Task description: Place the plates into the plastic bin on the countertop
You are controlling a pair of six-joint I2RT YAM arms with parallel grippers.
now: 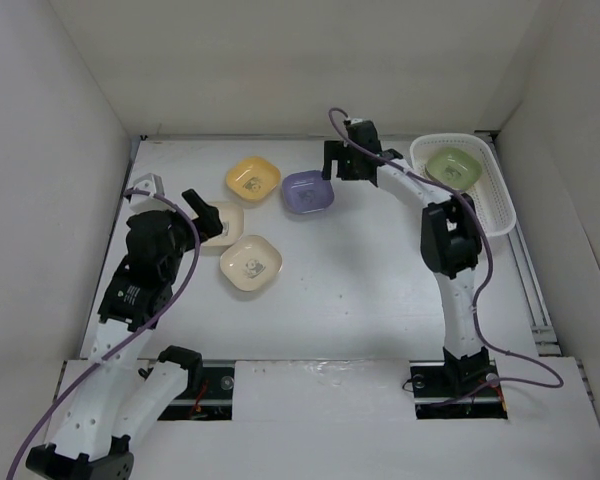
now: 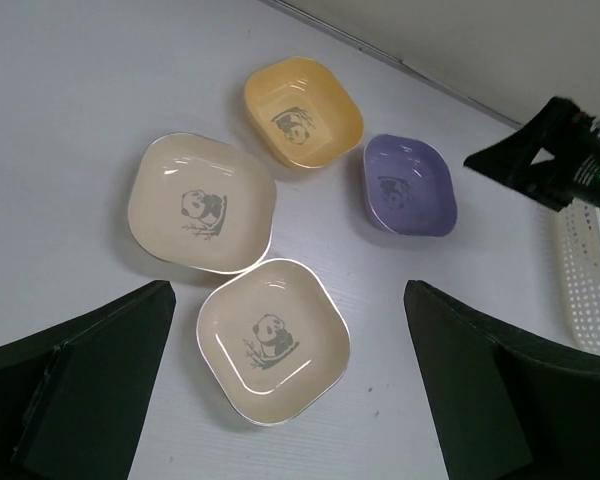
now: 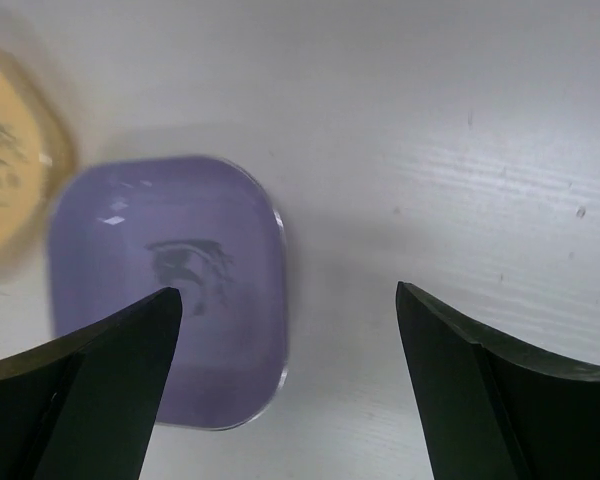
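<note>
Four plates lie on the white countertop (image 1: pixel 380 270): yellow (image 1: pixel 252 178), purple (image 1: pixel 308 191) and two cream ones (image 1: pixel 223 222) (image 1: pixel 251 263). A green plate (image 1: pixel 454 166) lies in the white perforated bin (image 1: pixel 501 205) at the back right. My left gripper (image 1: pixel 206 210) is open and empty, over the left cream plate. In its wrist view the near cream plate (image 2: pixel 273 340) lies between the open fingers (image 2: pixel 290 380). My right gripper (image 1: pixel 336 165) is open and empty above the purple plate's right edge (image 3: pixel 170 300), which sits between its fingers (image 3: pixel 288 340).
White walls enclose the table on the left, back and right. The bin stands against the right wall by a metal rail (image 1: pixel 532 290). The left wrist view shows the yellow plate (image 2: pixel 303 110), the purple plate (image 2: pixel 410 184) and the bin's edge (image 2: pixel 585 290).
</note>
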